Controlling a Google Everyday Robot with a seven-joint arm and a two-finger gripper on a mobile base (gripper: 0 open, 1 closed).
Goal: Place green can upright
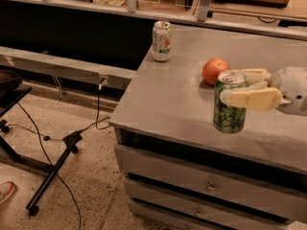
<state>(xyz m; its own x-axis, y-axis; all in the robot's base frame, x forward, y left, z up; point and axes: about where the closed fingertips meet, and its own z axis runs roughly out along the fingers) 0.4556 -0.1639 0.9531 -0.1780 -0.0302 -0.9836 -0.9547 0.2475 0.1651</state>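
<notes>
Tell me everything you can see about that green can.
The green can looks like shiny metal, dark green with pale swirls and a silver top. It is held nearly upright near the front edge of the table, just in front of a red fruit. The hand, at the right of the view, is shut on its upper part, with one finger across the front. Whether its base touches the table, I cannot tell.

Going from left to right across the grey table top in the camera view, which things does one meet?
White-silver drink can with orange-green logo → round orange-red fruit → shiny green aluminium can, held upright by the cream two-finger gripper reaching in from the right.
</notes>
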